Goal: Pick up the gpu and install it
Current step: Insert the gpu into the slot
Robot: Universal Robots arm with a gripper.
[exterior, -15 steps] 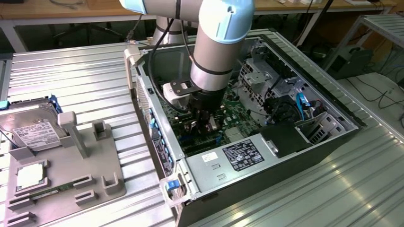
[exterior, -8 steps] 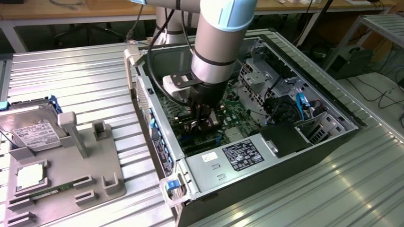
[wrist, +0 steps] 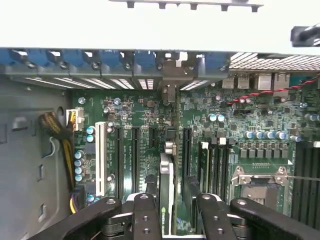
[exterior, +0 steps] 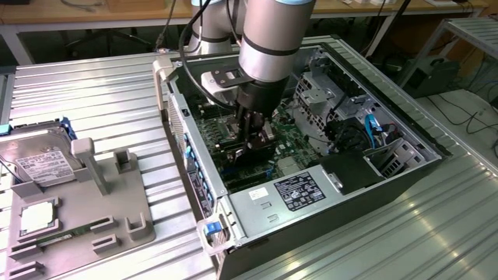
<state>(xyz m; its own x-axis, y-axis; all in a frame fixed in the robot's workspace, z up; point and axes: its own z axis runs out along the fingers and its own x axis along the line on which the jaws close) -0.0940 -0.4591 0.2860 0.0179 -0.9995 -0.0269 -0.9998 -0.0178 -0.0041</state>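
Grey fixture tray (exterior: 116, 204) well off the open PC case (exterior: 404, 125), at the exterior view's left, carrying the hard drive (exterior: 41, 166). Gripper (wrist: 172, 200) down inside the case over the motherboard (wrist: 260, 122). Gpu (wrist: 166, 187) stands on edge between the fingers (wrist: 146, 212); grip or release, cannot tell.

Inside the black computer case (exterior: 389, 192), the motherboard (wrist: 225, 112) is green, beside a white-labelled silver hard drive (exterior: 39, 163) outside.
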